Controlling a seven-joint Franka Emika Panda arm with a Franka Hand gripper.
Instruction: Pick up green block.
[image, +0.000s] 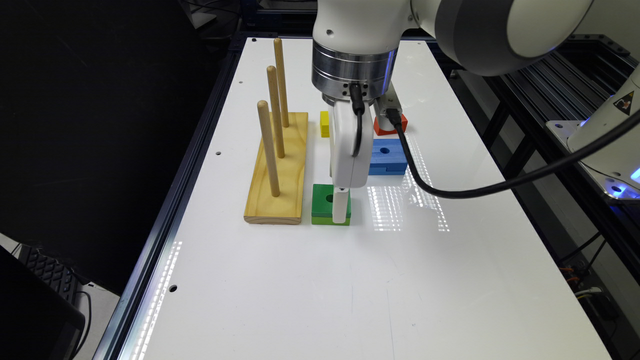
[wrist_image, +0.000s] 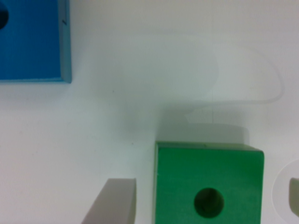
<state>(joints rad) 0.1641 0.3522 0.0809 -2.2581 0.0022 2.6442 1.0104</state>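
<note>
A glossy white table (image: 310, 280) runs away from the camera, its top catching striped reflections of a light and edged by dark metal rails with small holes along the border. To the exterior view's left the room falls into black, with a keyboard (image: 47, 272) low in that corner; to the exterior view's right stand black framing and the arm's lit base. On the table sits a pale wooden peg board (image: 280, 172) with three upright dowels. Just beside it, toward the exterior view's right, lies the green block (image: 322, 205), flat on the table, dark green above a lime layer, its round hole partly covered. The gripper (image: 341, 212) hangs straight down over it, a white finger (image: 340, 206) crossing the block's face nearest the camera. Behind it lie a blue block (image: 387, 156), a yellow block (image: 324, 124) and a red block (image: 392, 126), the last half hidden by the wrist and a black cable (image: 450, 187). The wrist view brings what the arm hides outside: the green block (wrist_image: 208, 184) with its hole fully seen, one grey finger (wrist_image: 112, 203) just beside one edge with a thin strip of table between, and another finger (wrist_image: 293, 198) past the opposite edge. So the jaws stand apart, straddling the block without pressing it. A corner of the blue block (wrist_image: 30, 39) lies well apart across bare table (wrist_image: 140, 116).
</note>
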